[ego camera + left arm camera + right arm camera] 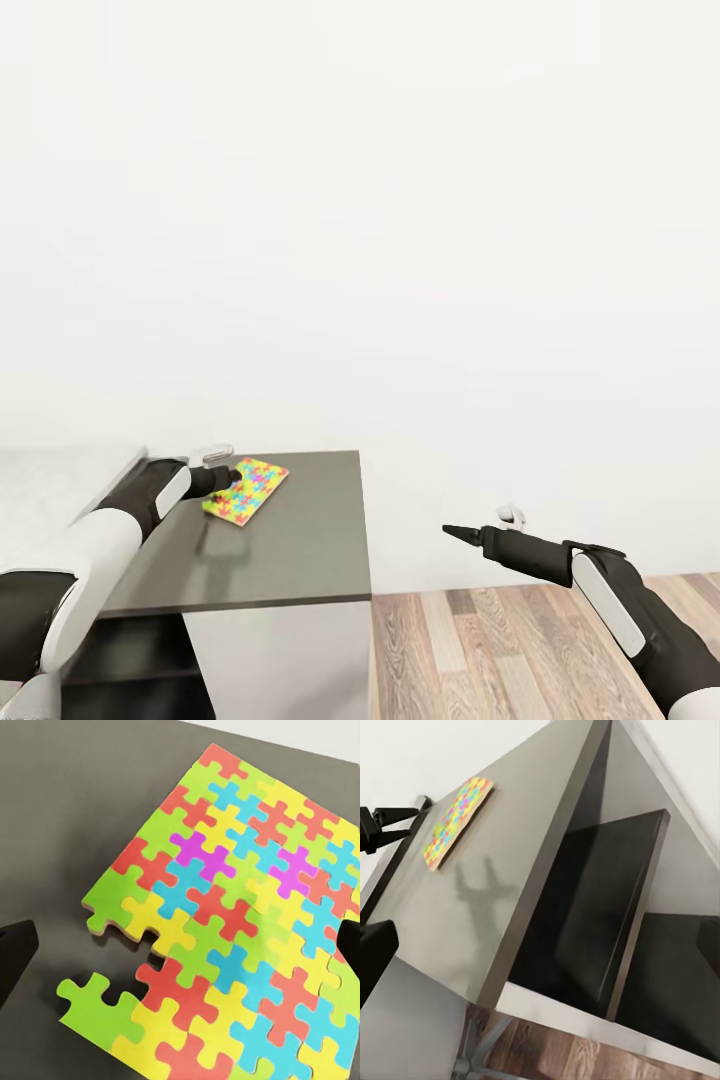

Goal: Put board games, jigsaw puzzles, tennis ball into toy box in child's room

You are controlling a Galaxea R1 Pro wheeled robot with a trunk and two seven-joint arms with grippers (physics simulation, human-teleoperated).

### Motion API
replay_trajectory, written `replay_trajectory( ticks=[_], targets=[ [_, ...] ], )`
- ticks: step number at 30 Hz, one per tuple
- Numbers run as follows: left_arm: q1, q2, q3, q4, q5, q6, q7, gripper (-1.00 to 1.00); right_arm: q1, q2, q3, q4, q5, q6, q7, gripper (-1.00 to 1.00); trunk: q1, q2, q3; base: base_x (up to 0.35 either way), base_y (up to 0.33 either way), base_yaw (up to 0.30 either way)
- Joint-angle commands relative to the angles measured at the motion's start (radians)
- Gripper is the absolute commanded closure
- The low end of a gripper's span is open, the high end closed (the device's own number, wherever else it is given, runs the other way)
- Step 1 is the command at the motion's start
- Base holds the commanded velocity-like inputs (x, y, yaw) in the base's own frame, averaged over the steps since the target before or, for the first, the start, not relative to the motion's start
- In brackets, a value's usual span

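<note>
1. One jigsaw puzzle lies flat on the dark desk, near its far edge, within the left arm's reach
2. The left end effector hangs just over it, fingers spread, pinching nothing, apparently set to grasp
3. The right end effector waits off the desk's right edge; its opening I cannot tell

The left hand covers part of the puzzle's left edge in the head view. In the left wrist view the puzzle runs off the frame's edges. The dark worktop's left part is hidden behind the left arm. The right hand's fingers overlap, so their gap cannot be told.
</note>
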Motion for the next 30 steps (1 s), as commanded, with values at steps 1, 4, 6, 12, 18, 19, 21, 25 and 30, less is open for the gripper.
replay_trajectory(
  ticks=[1,4,6,12,18,19,21,25,30],
  targets=[
    [-0.001,0.001,-0.008,-0.001,0.007,0.004,0.000,-1.00,-0.001,-0.001,0.001,0.000,-0.007,0.006,-0.002,-1.00,0.004,-0.008,-0.004,0.000,0.000,0.000],
    [-0.001,0.001,-0.008,-0.002,0.007,0.004,0.000,-1.00,-0.001,-0.001,0.001,0.000,-0.007,0.006,-0.002,-1.00,0.015,-0.029,-0.014,0.000,0.000,0.000],
    [-0.001,0.001,-0.008,-0.001,0.007,0.004,0.000,-1.00,-0.001,0.000,0.001,0.000,-0.007,0.006,-0.002,-1.00,0.015,-0.029,-0.014,0.000,0.000,0.000],
    [-0.001,-0.002,-0.008,-0.001,0.007,0.004,-0.001,-1.00,-0.001,0.000,0.001,0.000,-0.007,0.006,-0.002,-1.00,0.015,-0.029,-0.014,0.000,0.000,0.000],
    [-0.001,-0.004,-0.008,-0.002,0.007,0.004,-0.002,-1.00,-0.001,0.000,0.001,0.000,-0.007,0.006,-0.002,-1.00,0.015,-0.029,-0.014,0.000,0.000,0.000],
    [-0.001,-0.004,-0.008,-0.002,0.007,0.004,-0.002,-1.00,-0.001,0.000,0.001,0.000,-0.007,0.006,-0.002,-1.00,0.015,-0.029,-0.014,0.000,0.000,0.000],
    [-0.001,-0.004,-0.007,-0.002,0.007,0.004,-0.002,-1.00,-0.001,0.000,0.001,0.000,-0.007,0.006,-0.002,-1.00,0.015,-0.029,-0.014,0.000,0.000,0.000],
    [-0.001,-0.004,-0.007,-0.002,0.007,0.004,-0.002,-1.00,-0.001,0.000,0.001,0.000,-0.007,0.006,-0.002,-1.00,0.015,-0.029,-0.014,0.021,0.000,0.000],
    [-0.001,-0.003,-0.007,-0.002,0.007,0.004,-0.002,-1.00,-0.001,0.001,0.001,0.000,-0.007,0.006,-0.002,-1.00,0.015,-0.029,-0.014,0.156,0.036,0.000]
  ],
)
